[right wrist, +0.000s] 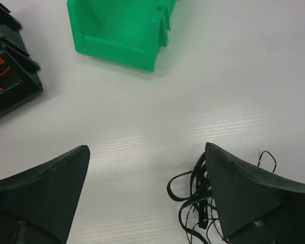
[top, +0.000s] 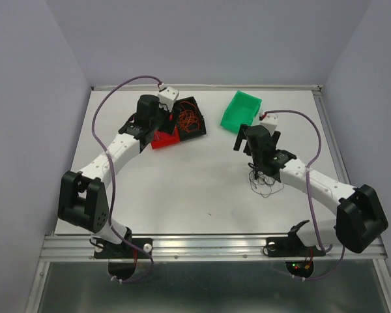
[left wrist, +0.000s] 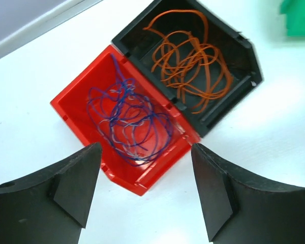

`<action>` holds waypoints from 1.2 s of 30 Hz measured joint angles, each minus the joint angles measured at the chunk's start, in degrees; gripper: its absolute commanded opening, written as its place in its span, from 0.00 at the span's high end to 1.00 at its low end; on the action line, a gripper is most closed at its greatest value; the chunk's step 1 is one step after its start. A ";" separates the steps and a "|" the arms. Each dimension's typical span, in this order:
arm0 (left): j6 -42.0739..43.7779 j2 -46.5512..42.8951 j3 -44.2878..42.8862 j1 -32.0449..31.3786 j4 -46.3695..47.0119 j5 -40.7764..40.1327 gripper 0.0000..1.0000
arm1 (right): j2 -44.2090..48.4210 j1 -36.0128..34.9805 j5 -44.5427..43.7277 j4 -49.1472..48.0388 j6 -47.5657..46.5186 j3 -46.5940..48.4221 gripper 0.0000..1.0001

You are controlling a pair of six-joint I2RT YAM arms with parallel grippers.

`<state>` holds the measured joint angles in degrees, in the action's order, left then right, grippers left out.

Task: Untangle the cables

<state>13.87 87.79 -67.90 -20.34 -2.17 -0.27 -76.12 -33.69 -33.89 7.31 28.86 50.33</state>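
Black cables (right wrist: 193, 198) loose on table, near side of green bin (right wrist: 117, 30), partly under one finger of your right gripper (right wrist: 146, 147); jaws wide, empty. Left gripper (left wrist: 145, 152) also wide and empty, over blue cables (left wrist: 132, 127) in red bin (left wrist: 76, 96), left of green bin. Risk: lift either arm and a strand could snag a finger and drag out.

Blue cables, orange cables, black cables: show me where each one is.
blue cables (left wrist: 132, 127): left wrist view, middle of tangle inside red bin (left wrist: 81, 91).
orange cables (left wrist: 190, 66): left wrist view, middle of loops inside black bin (left wrist: 229, 35).
black cables (right wrist: 195, 188): right wrist view, bunched loops on table (right wrist: 142, 127).
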 measured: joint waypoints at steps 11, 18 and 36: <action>2.29 -9.11 10.23 -7.48 7.37 4.20 0.16 | 0.24 0.66 -1.07 3.54 4.94 -5.44 0.05; 2.58 -12.57 13.75 -7.15 11.58 4.07 0.16 | -8.96 0.68 -0.63 6.10 6.34 -5.42 0.09; 4.50 -12.63 16.52 -6.99 14.88 13.86 0.16 | -0.46 -1.60 16.55 -0.76 1.05 -8.17 1.00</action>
<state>18.37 75.16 -51.37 -27.33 12.71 13.58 -76.58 -35.29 -17.34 6.55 29.91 42.15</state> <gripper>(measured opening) 0.844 0.081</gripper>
